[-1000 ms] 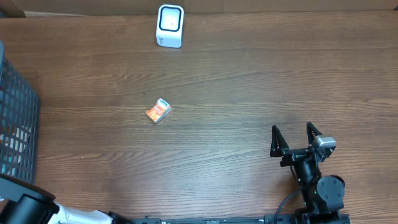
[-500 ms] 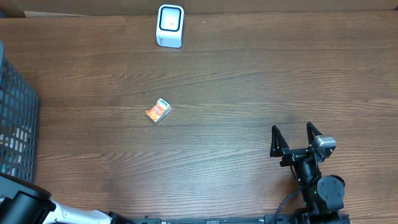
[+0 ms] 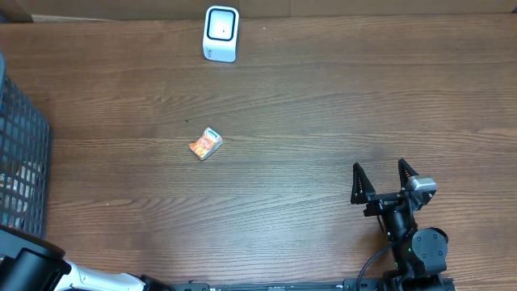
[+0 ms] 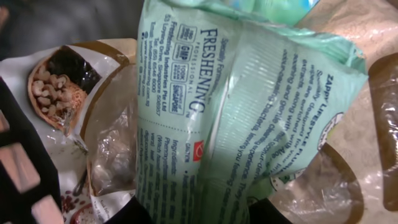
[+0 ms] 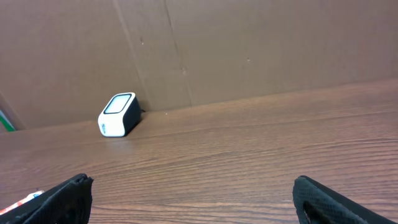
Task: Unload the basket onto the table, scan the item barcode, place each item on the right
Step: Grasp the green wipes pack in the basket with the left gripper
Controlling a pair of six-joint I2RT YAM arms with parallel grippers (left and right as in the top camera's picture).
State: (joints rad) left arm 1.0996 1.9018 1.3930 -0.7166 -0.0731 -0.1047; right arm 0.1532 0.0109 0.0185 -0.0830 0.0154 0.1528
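My left gripper (image 4: 196, 214) is inside the basket (image 3: 20, 145) at the left edge of the table (image 3: 323, 105). Its fingers sit either side of a green wipes pack (image 4: 249, 112), and they pinch it. The pack lies over snack bags (image 4: 68, 81). My right gripper (image 3: 384, 179) rests at the near right, jaws spread wide, holding nothing. The scanner (image 3: 220, 33) stands at the far edge. A small orange packet (image 3: 205, 145) lies mid-table, well apart from both.

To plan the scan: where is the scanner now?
Overhead, the scanner stands at the far edge of the table, left of centre, beyond the small orange packet.
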